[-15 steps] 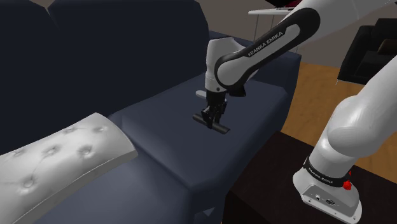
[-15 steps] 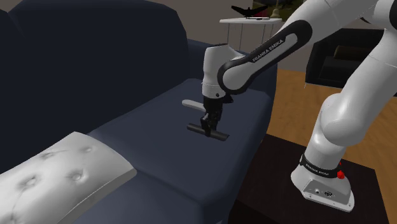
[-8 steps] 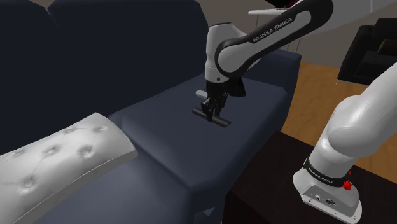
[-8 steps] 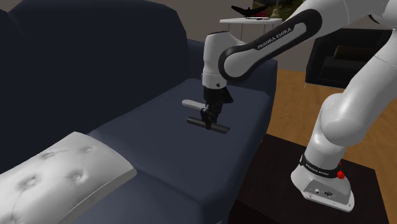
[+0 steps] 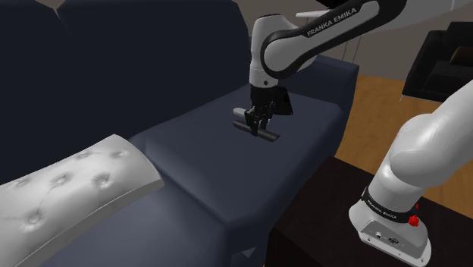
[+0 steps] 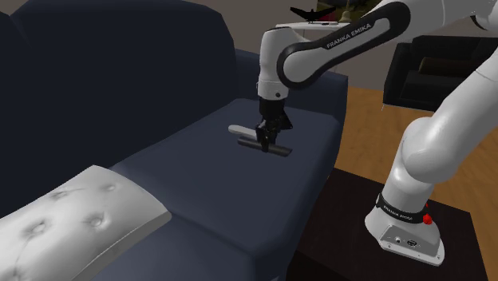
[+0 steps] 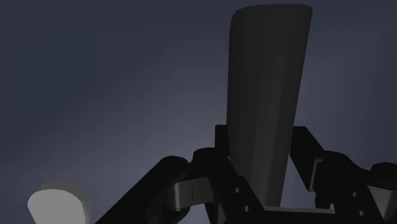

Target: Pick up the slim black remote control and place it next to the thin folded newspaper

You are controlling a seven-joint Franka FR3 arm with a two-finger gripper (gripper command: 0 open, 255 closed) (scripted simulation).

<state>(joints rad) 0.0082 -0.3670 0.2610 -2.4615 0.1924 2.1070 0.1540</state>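
Note:
My gripper (image 5: 258, 127) is shut on the slim black remote (image 5: 261, 133), holding it level just over the dark blue sofa seat (image 5: 205, 163). From the second exterior view the gripper (image 6: 266, 141) clasps the remote (image 6: 274, 149) around its middle. The thin grey newspaper (image 6: 240, 129) lies flat on the seat right beside the remote, on the side toward the sofa's far armrest; part of the newspaper (image 5: 240, 112) is hidden behind the fingers. In the wrist view the remote (image 7: 267, 83) runs out between the fingers (image 7: 305, 156), and a pale newspaper corner (image 7: 56, 203) lies off to one side.
A white tufted cushion (image 5: 68, 186) lies on the sofa at the shoulder view's lower left. The tall sofa back (image 5: 136, 53) rises behind the seat. A black armchair (image 5: 443, 64) stands on the wooden floor at the right, and the dark stand (image 5: 318, 220) borders the sofa's front.
The gripper has carried the remote up and to the right in both exterior views, toward the sofa's far armrest, ending close beside the newspaper. Its fingers stayed shut on the remote.

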